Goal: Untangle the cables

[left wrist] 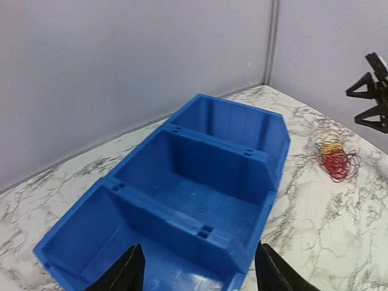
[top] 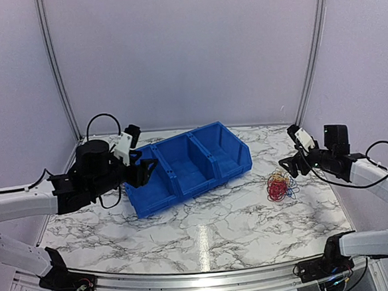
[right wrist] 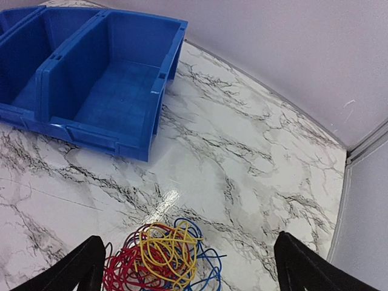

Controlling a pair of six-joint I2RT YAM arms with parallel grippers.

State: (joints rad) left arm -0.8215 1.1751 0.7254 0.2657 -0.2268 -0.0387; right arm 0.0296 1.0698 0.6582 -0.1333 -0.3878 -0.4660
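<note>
Right gripper [top: 288,165] hangs wide open just above the cables [right wrist: 160,257], nothing held! The red, yellow and blue loops lie knotted together on the marble table [right wrist: 242,157], apart from the blue three-compartment bin [top: 188,162], off its right end. Left gripper [left wrist: 197,270], fingers spread too, hovers over the bin's end compartment. This looks like the approach step: next, drop and pinch a single colour. The clump is roundish with no clear long axis, red on one side, blue on the other.

Lower edge of cables [right wrist: 159,259] beyond right wrist view
</note>
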